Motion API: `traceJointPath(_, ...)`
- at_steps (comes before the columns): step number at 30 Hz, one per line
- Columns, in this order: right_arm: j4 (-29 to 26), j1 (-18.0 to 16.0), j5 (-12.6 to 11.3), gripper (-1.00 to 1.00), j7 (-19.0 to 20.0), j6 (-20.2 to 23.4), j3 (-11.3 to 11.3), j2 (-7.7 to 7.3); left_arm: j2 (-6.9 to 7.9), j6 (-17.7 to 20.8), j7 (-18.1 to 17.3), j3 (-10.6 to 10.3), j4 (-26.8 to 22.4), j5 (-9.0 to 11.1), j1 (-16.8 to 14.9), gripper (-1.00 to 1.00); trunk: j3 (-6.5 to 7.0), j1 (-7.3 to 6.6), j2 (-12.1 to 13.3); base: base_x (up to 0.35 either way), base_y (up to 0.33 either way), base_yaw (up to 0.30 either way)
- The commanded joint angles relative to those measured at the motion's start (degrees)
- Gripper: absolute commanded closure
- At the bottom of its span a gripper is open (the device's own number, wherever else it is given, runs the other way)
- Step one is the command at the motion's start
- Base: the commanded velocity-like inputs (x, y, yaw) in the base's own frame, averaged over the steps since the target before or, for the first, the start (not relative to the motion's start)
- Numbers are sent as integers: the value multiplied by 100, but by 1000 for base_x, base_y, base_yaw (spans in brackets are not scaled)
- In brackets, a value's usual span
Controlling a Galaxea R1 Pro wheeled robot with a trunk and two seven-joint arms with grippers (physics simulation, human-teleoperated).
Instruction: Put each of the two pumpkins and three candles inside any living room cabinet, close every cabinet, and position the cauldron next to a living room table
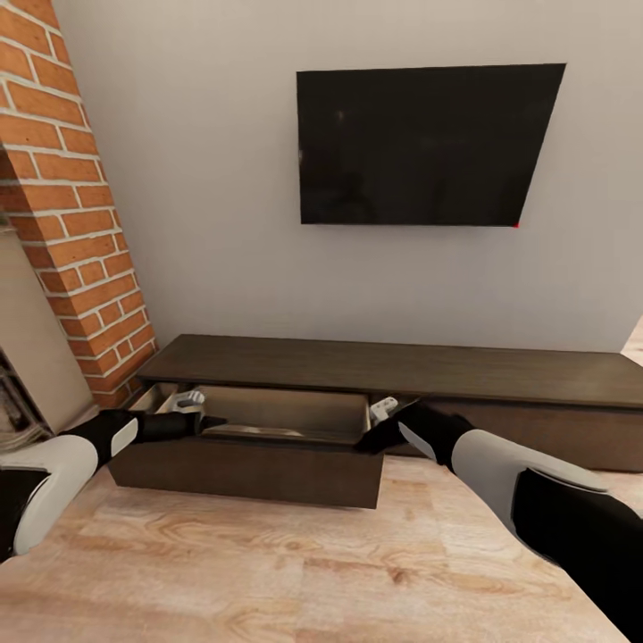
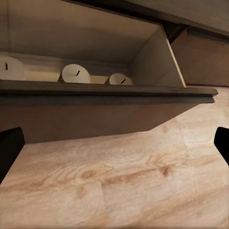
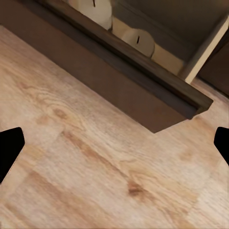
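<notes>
The cabinet (image 1: 402, 366) is a long low dark-brown unit against the wall, with its left drawer (image 1: 250, 473) pulled out over the floor. Three beige candles (image 2: 9, 68) (image 2: 76, 74) (image 2: 119, 79) stand in a row inside the pale drawer, and two candles (image 3: 95, 12) (image 3: 138, 42) appear in the right wrist view. My left gripper (image 1: 183, 402) (image 2: 114, 148) hangs open at the drawer's left front corner. My right gripper (image 1: 384, 411) (image 3: 114, 148) hangs open at its right front corner. Neither holds anything. The pumpkins, the cauldron and the table are out of view.
A black TV (image 1: 429, 143) hangs on the wall above the unit. A red brick column (image 1: 71, 205) rises at the left, with a beige surround (image 1: 27, 339) beside it. The cabinet's right section (image 1: 554, 433) is shut. Light wooden floor (image 1: 268, 572) lies in front.
</notes>
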Motion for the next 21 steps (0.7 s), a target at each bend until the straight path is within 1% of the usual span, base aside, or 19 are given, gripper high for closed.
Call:
traceJointPath(1,2,28,-35,-100,9,-18,16,-2,-1,36,-3,-38,10,62,-5,-100,-6,-1,-3,0,44,0)
traceJointPath(2,5,50,-51,-100,8,-51,16,-2,-3,35,10,-38,12,62,-4,-100,-6,-1,-3,0,35,0)
traceJointPath(3,13,125,-110,-100,8,-192,16,-1,-9,30,79,-38,15,63,-2,-100,-6,-1,-3,0,18,0)
traceJointPath(4,28,226,-208,-100,7,-421,16,2,-82,22,239,-38,17,63,6,-100,-6,-1,-3,0,7,0)
traceJointPath(5,33,274,-259,-100,5,-502,16,4,-139,18,337,-38,18,61,38,-100,-6,-1,-3,0,5,0)
traceJointPath(7,45,332,-325,-100,1,-592,16,8,-224,15,545,-38,10,57,152,-100,-6,-1,-3,0,2,0)
traceJointPath(9,80,353,-347,-100,-1,-623,16,12,-263,14,660,-36,6,56,225,-100,-6,-1,-3,0,1,0)
traceJointPath(10,150,386,-363,-100,-2,-650,16,15,-314,12,747,-37,3,53,280,-100,-6,-1,-3,0,0,0)
traceJointPath(12,178,422,-367,-100,-2,-656,16,21,-334,9,768,-37,2,54,293,-100,-6,-1,-3,3,42,0)
traceJointPath(15,211,539,-377,-100,-2,-669,16,39,-351,6,792,-33,7,54,310,-100,-6,-1,-3,48,157,0)
traceJointPath(19,217,593,-379,-100,-2,-672,16,47,-368,4,797,-32,9,61,318,-100,-6,-1,-3,24,61,0)
traceJointPath(20,217,605,-379,-100,-2,-672,16,62,-384,4,798,-31,9,63,320,-100,-6,-1,-3,8,21,0)
traceJointPath(21,218,636,-379,-100,-2,-672,16,102,-432,-6,802,-30,11,64,322,-100,-6,-1,-3,4,11,0)
